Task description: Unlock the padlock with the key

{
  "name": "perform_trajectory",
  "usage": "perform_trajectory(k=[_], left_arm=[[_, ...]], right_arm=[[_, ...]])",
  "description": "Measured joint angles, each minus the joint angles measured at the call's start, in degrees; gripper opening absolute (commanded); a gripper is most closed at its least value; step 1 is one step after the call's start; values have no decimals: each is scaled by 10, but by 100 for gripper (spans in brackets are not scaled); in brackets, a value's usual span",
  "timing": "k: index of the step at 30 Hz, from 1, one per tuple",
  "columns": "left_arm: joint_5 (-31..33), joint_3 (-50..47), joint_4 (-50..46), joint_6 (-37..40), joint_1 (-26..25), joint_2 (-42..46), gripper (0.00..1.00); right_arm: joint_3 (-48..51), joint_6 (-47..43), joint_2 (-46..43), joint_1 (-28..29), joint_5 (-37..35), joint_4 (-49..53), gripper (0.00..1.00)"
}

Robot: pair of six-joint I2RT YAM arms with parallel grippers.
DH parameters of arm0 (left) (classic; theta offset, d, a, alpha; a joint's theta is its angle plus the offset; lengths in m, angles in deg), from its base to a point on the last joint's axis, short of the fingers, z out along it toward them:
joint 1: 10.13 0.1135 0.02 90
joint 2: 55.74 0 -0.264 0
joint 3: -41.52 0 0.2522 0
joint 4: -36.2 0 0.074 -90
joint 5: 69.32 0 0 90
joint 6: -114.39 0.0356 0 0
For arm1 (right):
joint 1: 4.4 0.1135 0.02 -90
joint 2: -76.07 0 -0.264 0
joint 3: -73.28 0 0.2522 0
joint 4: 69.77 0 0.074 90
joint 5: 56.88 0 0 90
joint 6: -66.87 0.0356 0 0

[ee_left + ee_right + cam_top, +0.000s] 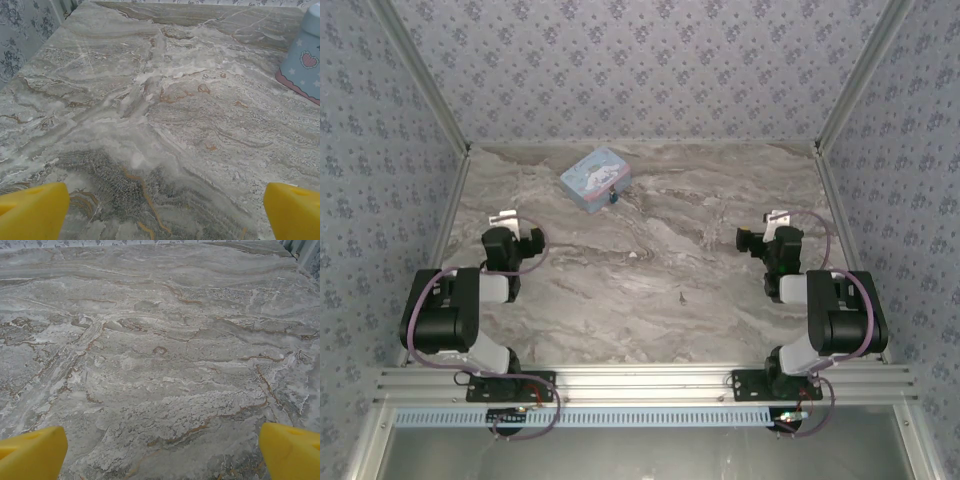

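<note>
Your arms crouch folded; left end effector [164, 212] and right end effector [162, 452] spread, empty — padlock [612, 197] well ahead, between them.

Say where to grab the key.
Probably from straight above: the key lies flat on the marble table as a thin sliver, so close the right pincer, nearer it, across its narrow width. Too small to tell its head end.

Grey marble-patterned table [670, 270], brown veining. Pale blue rectangular tin box [593, 178] with cartoon print lies slightly left of centre, turned askew. Blue-grey floral-patterned walls [640, 60] enclose three sides; silvery aluminium rail [640, 383] along near edge.
</note>
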State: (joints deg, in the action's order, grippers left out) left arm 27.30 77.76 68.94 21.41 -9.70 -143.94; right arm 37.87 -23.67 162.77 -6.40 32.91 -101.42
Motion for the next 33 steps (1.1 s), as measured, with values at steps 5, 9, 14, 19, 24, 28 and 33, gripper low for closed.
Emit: perform_trajectory(k=[5,9,14,19,24,28,33], left_arm=[[0,0,0,0,0,0,99],[0,0,0,0,0,0,99],[0,0,0,0,0,0,100],[0,0,0,0,0,0,99],[0,0,-1,0,0,1,100],[11,-2,-36,-1,0,49,99],[33,7,-131,-30,0,202,99]], right_arm=[[0,0,0,0,0,0,100],[0,0,0,0,0,0,100],[0,0,0,0,0,0,100],[0,0,0,-2,2,0,100],[0,0,0,-5,6,1,100],[-15,1,-15,-7,5,45,100],[-48,7,-104,-7,0,144,100]])
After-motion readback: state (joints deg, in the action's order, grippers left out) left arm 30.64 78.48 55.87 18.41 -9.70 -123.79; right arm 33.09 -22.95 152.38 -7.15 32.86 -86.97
